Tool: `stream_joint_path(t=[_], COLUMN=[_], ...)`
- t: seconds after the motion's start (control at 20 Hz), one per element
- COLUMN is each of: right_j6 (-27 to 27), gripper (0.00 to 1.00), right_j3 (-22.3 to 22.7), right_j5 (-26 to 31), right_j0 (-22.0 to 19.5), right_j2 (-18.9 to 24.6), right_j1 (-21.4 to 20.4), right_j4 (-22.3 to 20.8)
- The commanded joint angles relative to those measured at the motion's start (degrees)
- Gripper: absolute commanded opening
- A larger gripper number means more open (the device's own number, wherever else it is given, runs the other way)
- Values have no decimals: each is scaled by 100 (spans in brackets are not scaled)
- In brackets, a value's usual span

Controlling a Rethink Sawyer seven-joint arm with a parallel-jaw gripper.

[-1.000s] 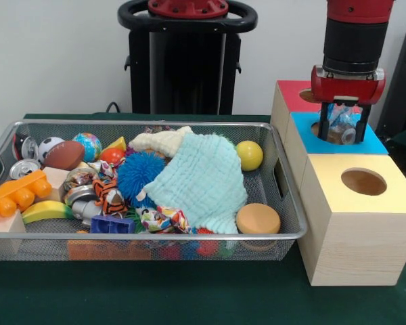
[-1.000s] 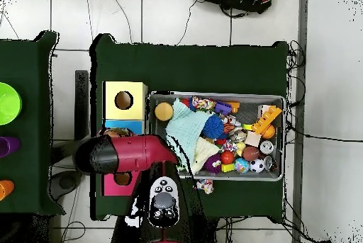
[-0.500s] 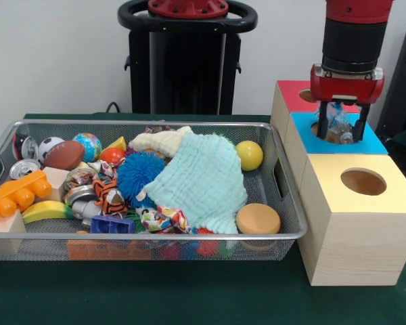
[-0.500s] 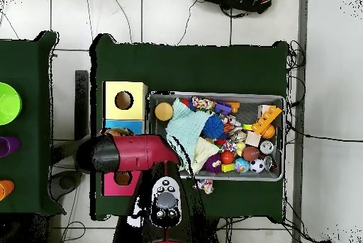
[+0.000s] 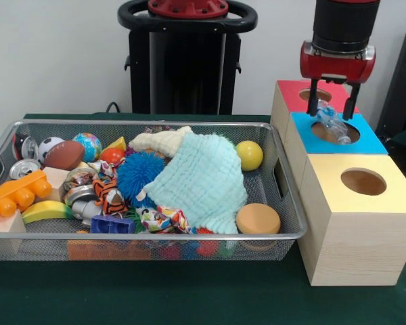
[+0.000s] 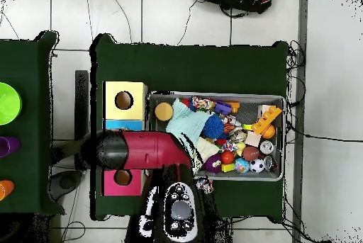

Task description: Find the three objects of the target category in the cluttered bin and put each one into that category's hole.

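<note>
Front view: tool (image 5: 334, 108) above blue-topped box (image 5: 373, 142), fingers spread, gripping nothing. Clear bottle (image 5: 331, 122) lies tilted across the hole (image 5: 334, 132), apparently partway in. Bin (image 5: 284, 233) sits left on the tabletop (image 5: 189, 298).
Overhead view: arm (image 6: 138, 150) covers that box.

No lettering seems readable anywhere, not even on the bottle's (image 5: 333, 123) label.

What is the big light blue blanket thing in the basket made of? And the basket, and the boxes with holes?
The pale mint crinkly cloth looks like soft woven cotton: its surface is puckered and it drapes in folds. The large silver basket looks like metal wire mesh, shiny, with a rounded rim. The yellow-topped box seems pale wood, showing grain lines on its sides, with a smooth painted top.
</note>
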Motion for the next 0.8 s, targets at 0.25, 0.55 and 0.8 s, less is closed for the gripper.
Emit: stream_joint_path(t=[0.25,0.55,0.8], right_j6=[324,378,481], gripper=[100,100,100], right_j3=[364,430,468], right_j5=[812,151,-24], right_j0=[-488,-534,-446], right_j2=[343,468,446], right_j1=[-392,17,97], right_j4=[246,154,105])
